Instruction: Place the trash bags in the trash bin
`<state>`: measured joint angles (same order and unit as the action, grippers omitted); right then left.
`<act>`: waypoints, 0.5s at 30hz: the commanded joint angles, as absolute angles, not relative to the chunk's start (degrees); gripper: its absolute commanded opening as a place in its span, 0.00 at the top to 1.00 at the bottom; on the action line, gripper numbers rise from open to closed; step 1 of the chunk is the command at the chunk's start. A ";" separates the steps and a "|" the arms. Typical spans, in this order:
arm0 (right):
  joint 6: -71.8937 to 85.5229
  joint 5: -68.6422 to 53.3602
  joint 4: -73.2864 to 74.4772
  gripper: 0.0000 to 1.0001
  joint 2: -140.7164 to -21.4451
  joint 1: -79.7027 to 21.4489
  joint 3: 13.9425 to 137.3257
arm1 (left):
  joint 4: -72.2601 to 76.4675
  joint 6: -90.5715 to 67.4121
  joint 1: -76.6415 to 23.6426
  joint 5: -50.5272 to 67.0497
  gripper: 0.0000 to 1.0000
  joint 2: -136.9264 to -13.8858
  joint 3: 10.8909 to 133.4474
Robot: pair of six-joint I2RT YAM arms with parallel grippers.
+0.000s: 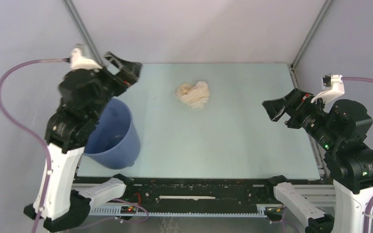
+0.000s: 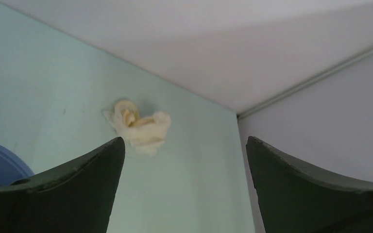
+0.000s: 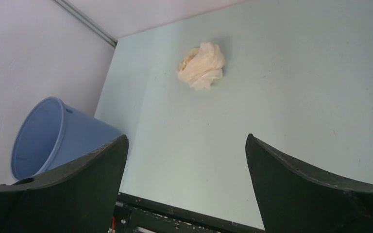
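A crumpled cream trash bag (image 1: 193,93) lies on the pale green table toward the back middle; it also shows in the left wrist view (image 2: 140,126) and the right wrist view (image 3: 201,65). The blue trash bin (image 1: 111,136) stands at the table's left front, partly under my left arm; its rim shows in the left wrist view (image 2: 0,162) and the whole bin shows in the right wrist view (image 3: 53,133). My left gripper (image 1: 126,68) is open and empty, raised at the back left above the bin. My right gripper (image 1: 274,109) is open and empty, raised at the right side.
Grey enclosure walls with metal corner posts (image 1: 80,24) surround the table. The table's front edge meets a black rail (image 1: 199,187) between the arm bases. Purple cables (image 1: 9,107) loop beside both arms.
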<state>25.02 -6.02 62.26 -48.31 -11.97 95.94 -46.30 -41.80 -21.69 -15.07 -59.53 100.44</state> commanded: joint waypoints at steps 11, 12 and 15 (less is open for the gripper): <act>28.53 -10.86 61.76 0.00 -41.57 -11.23 89.81 | -51.35 -35.43 -50.58 -31.90 0.00 -71.57 90.49; 28.60 -11.38 61.98 0.00 -41.40 -11.21 89.62 | -51.32 -35.17 -51.48 -32.74 0.00 -72.72 90.08; 29.05 -12.69 62.70 0.00 -41.13 -11.23 89.99 | -50.84 -33.89 -52.60 -34.08 0.00 -76.36 89.15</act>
<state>27.55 -9.82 62.89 -41.47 -11.60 89.89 -51.29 -36.99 -51.07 -28.82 -73.30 90.35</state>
